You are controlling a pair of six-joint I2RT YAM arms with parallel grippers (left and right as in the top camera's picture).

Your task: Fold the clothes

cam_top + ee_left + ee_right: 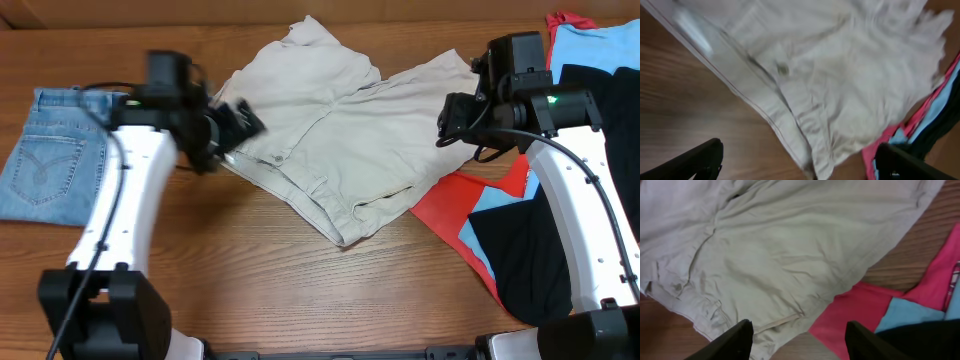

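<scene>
Khaki shorts lie spread and rumpled on the wooden table, waistband towards the left arm and legs towards the right arm. They are not folded flat: one leg is turned up at the far edge and creases run across the seat. A button shows on the waistband, blurred in the left wrist view.

Left gripper: open. Its two fingers stand wide apart with nothing between them, over the waistband edge of the shorts where cloth meets bare table. The overhead view is smeared here, so contact with the cloth cannot be told.

Right gripper: open, fingers parted and holding nothing. It hangs above the leg end of the shorts, near the hem.

Other garments, placed relative to the shorts:
- denim-blue piece, well apart, beyond the waistband side, lying flat.
- red garment, just beside the leg hem and partly tucked under it.
- light-blue garment and black garment, piled with the red one beyond the leg side.
</scene>
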